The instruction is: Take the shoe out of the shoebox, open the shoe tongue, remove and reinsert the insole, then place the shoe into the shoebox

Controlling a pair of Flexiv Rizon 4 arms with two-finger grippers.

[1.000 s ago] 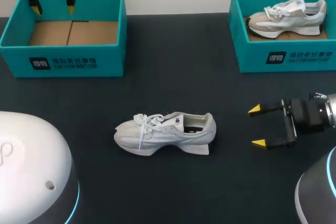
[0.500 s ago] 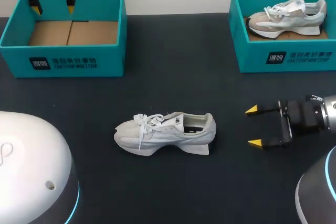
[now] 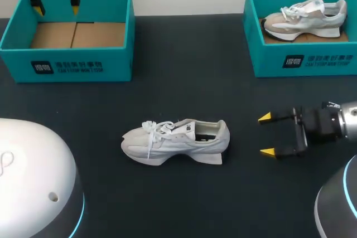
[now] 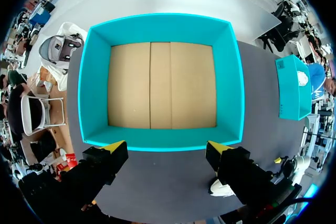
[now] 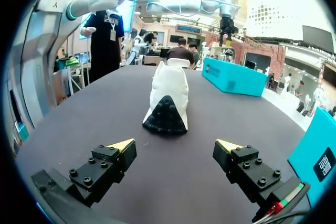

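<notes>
The white shoe (image 3: 175,140) lies mid-table, heel toward the right gripper (image 3: 266,135) — spread wide, empty; the left gripper (image 3: 56,9) (also open, empty) hangs over the far-left shoebox (image 3: 111,62); the far-right shoebox (image 3: 265,54) holds another shoe (image 3: 304,18).

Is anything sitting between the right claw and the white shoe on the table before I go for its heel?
Nothing visible. The right claw is open and faces the heel of the shoe, with only bare dark table between them. The right wrist view agrees: the shoe lies straight ahead of the fingers, with nothing in the gap.
</notes>
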